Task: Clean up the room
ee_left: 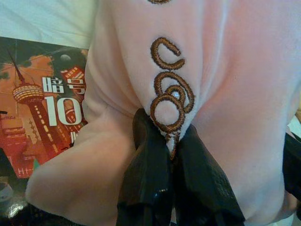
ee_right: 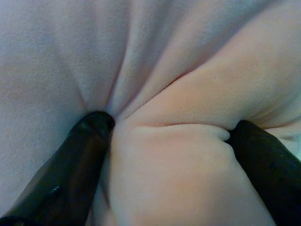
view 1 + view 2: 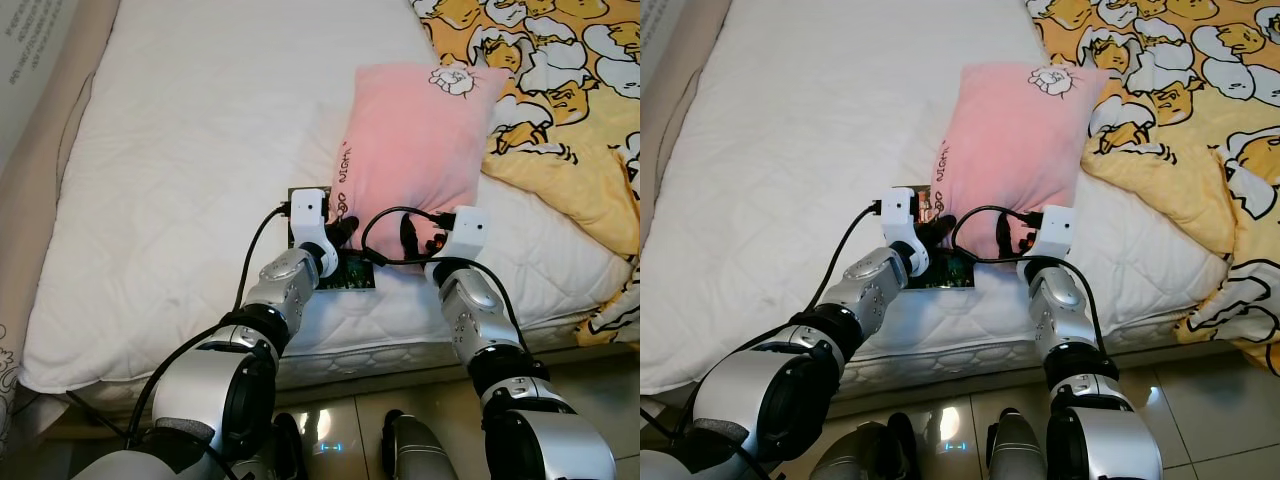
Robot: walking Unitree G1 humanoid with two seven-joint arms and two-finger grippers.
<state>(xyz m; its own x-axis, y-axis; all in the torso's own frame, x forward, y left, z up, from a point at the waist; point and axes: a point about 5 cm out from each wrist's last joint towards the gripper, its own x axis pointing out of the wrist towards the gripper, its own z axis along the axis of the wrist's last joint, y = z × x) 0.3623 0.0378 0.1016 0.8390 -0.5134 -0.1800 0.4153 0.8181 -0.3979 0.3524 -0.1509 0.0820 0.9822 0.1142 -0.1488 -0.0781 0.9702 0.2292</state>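
fingers of our left gripper [image 1: 171,155] pinch and those of our right gripper [image 2: 169,136] press the soft pink plush pillow [image 3: 415,140] on the white quilted bed [image 3: 190,170].

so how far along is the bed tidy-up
Early stage. In hand: the left hand pinches and the right hand presses the near end of the pink pillow, which lies on the white mattress. Left: the pillow sits partly over a book, and the yellow duvet lies rumpled.
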